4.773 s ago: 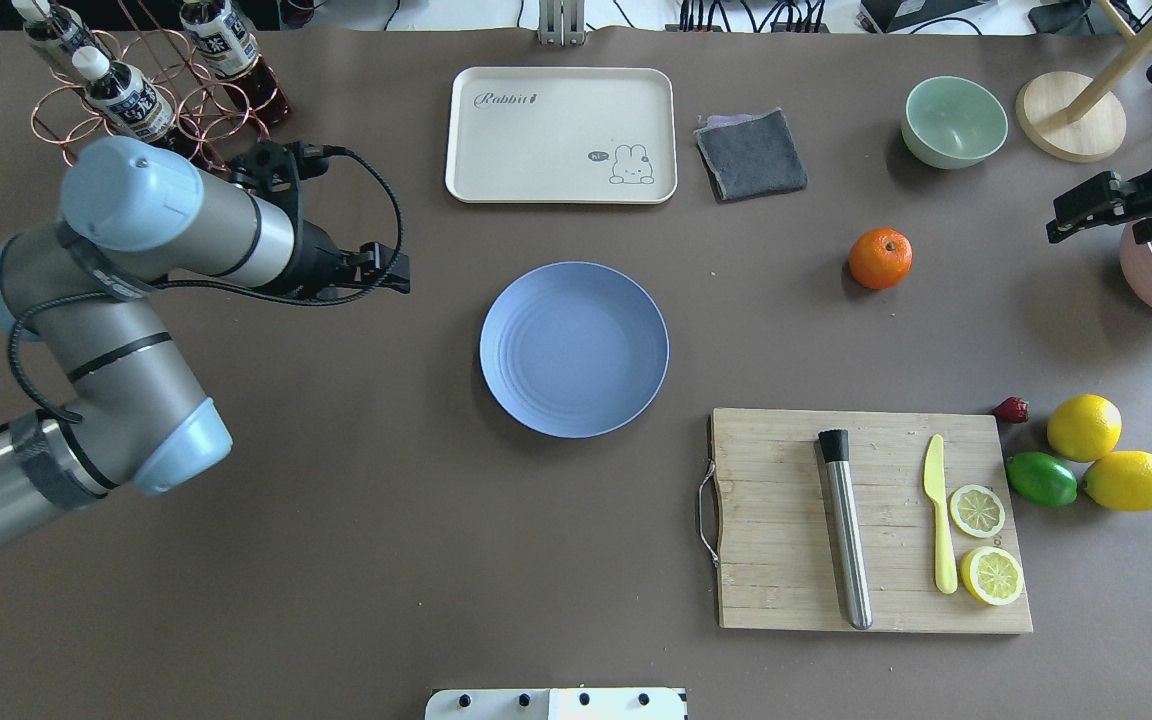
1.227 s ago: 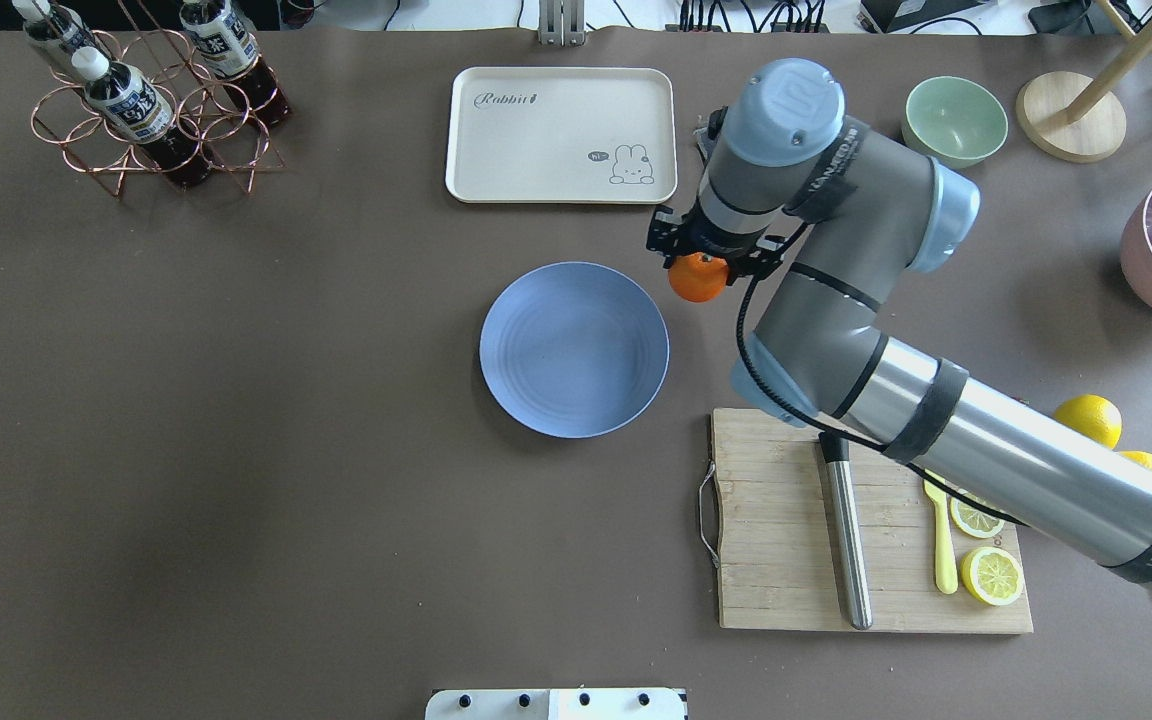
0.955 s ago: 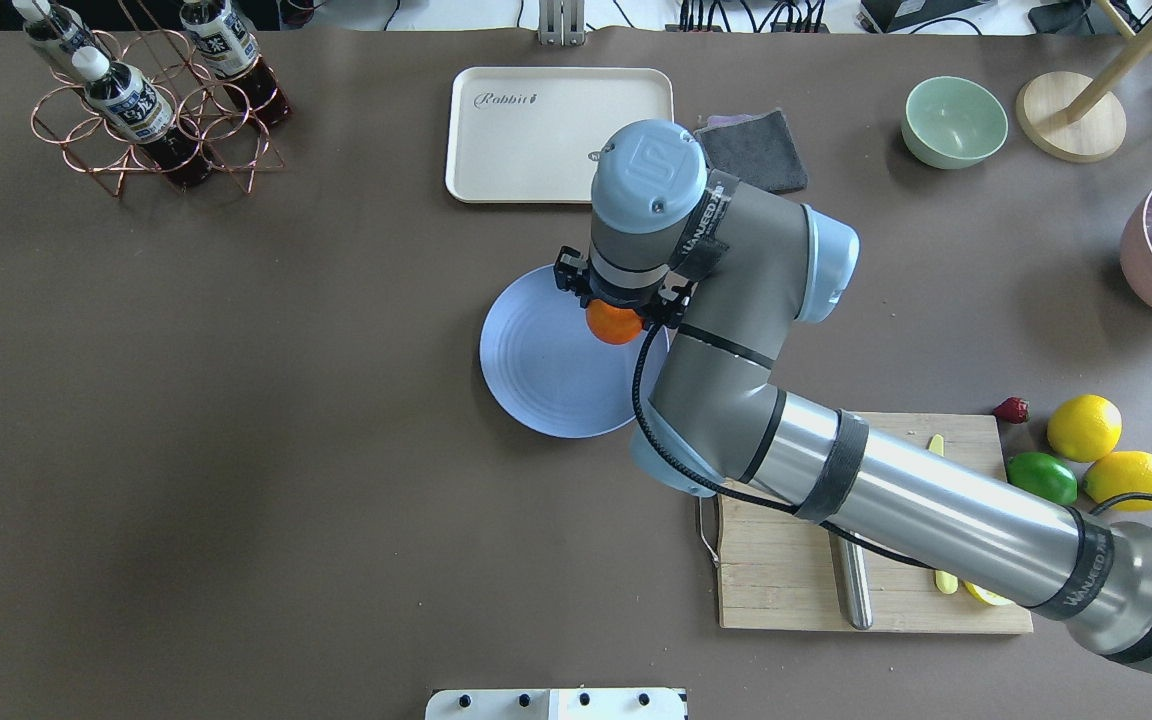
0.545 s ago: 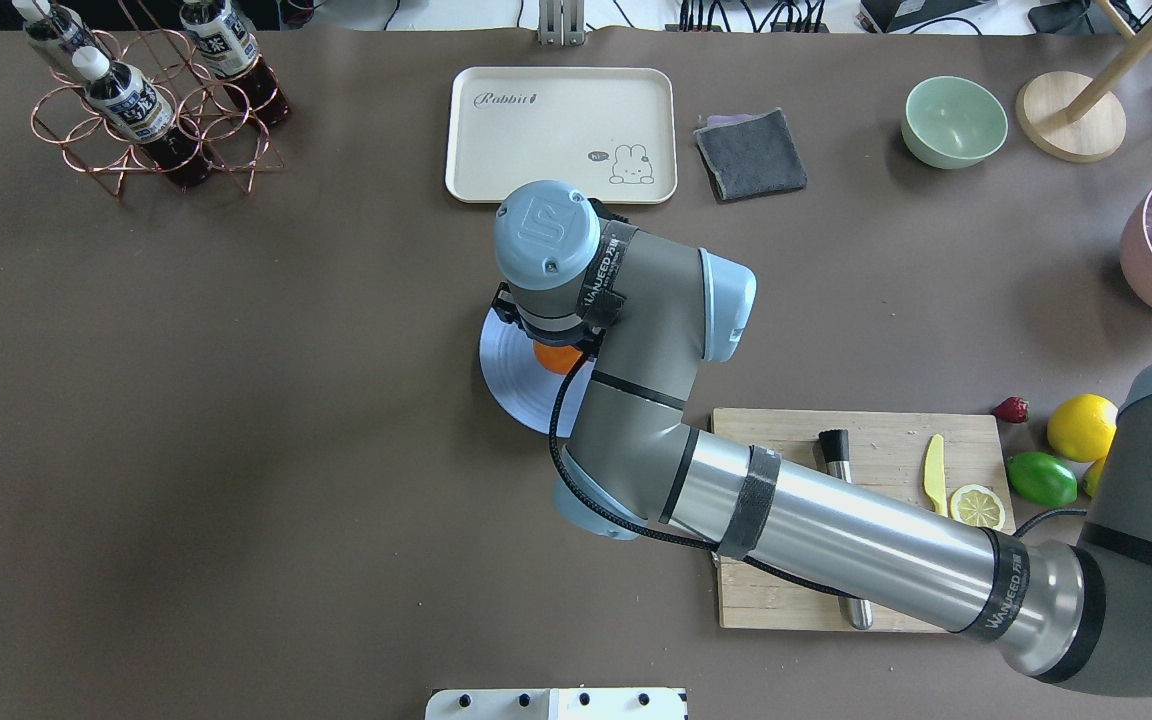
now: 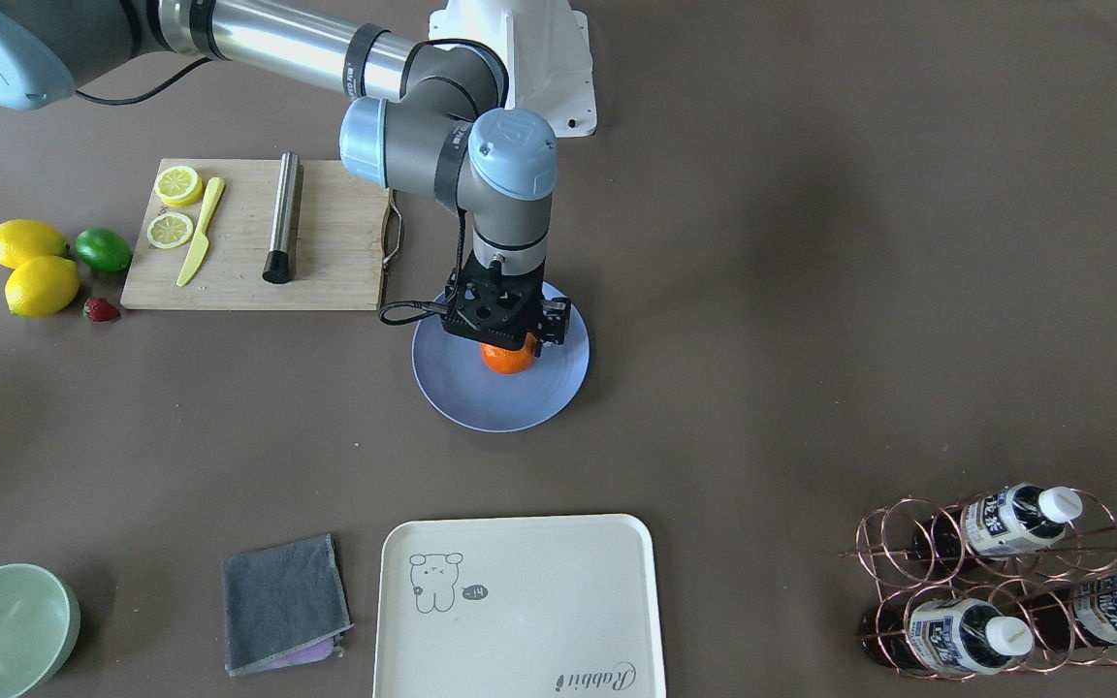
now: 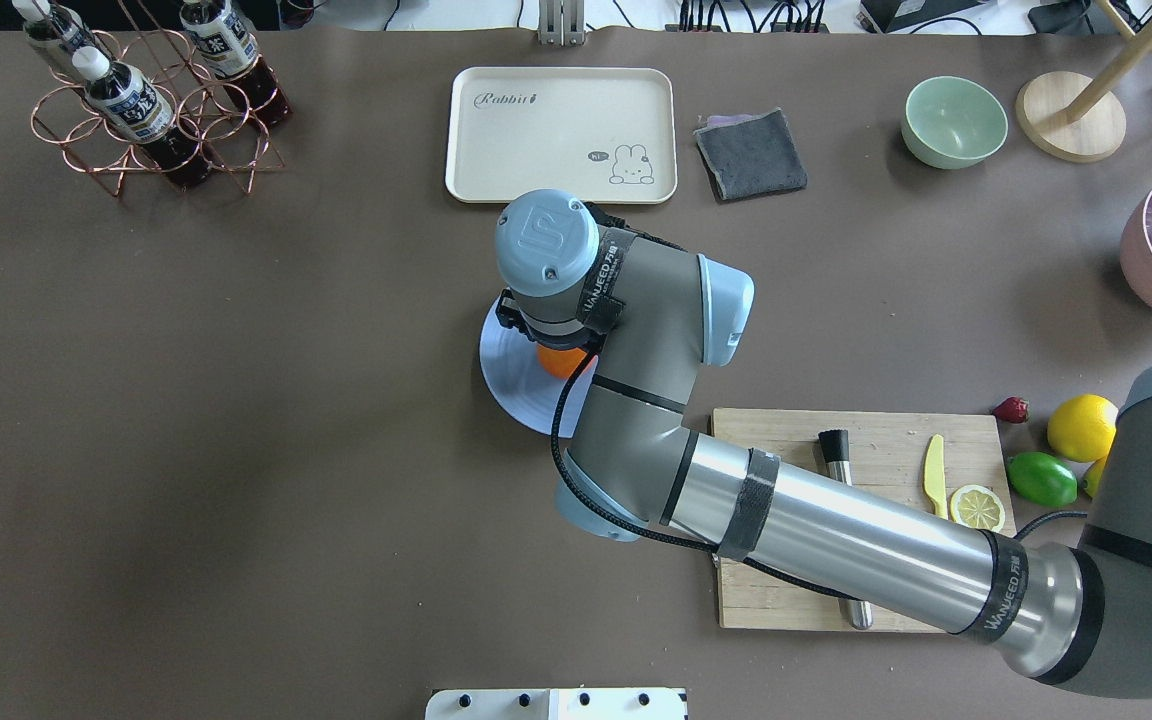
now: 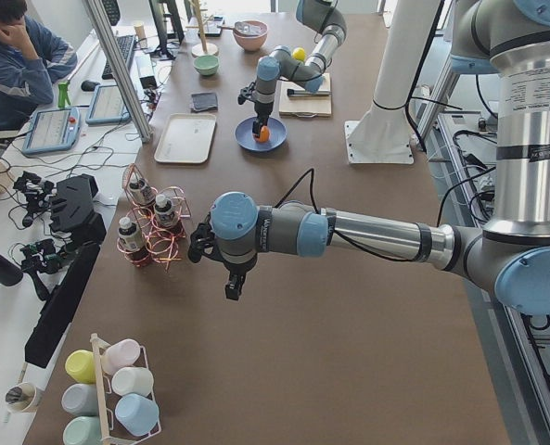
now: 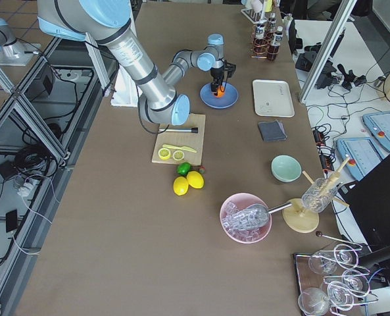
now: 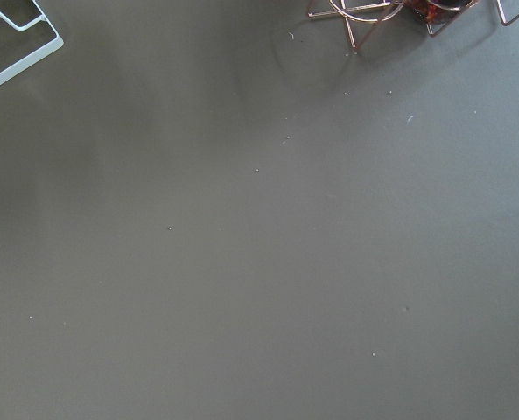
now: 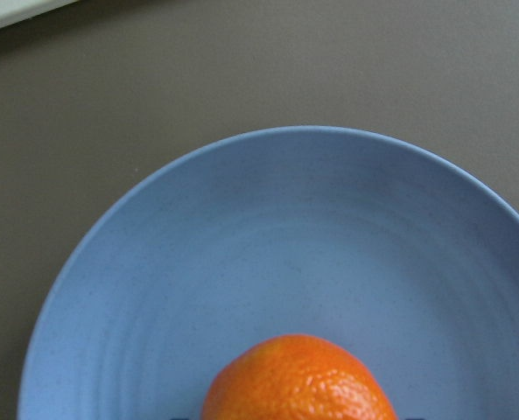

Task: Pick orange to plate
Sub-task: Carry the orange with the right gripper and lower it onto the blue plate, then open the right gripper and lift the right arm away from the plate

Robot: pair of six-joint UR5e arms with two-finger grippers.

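My right gripper is opening around the orange, a small round bright-orange fruit. It is letting go of the fruit at the middle of the periwinkle-blue plate; whether the fruit touches the plate I cannot tell. From overhead the wrist hides most of the orange and half of the plate. The right wrist view has the orange at its bottom edge over the plate. My left gripper hangs over bare table near the bottle rack, seen only in the exterior left view, so its state I cannot tell.
A cream tray and a grey cloth lie beyond the plate. A cutting board with a metal tube, a yellow knife and a lemon slice sits to the right under my right arm. Lemons and a lime lie further right, a bottle rack far left.
My right arm carried the orange from the table's right side leftwards to over the plate's middle. In the last half second it barely shifted. My left arm left the overhead view.
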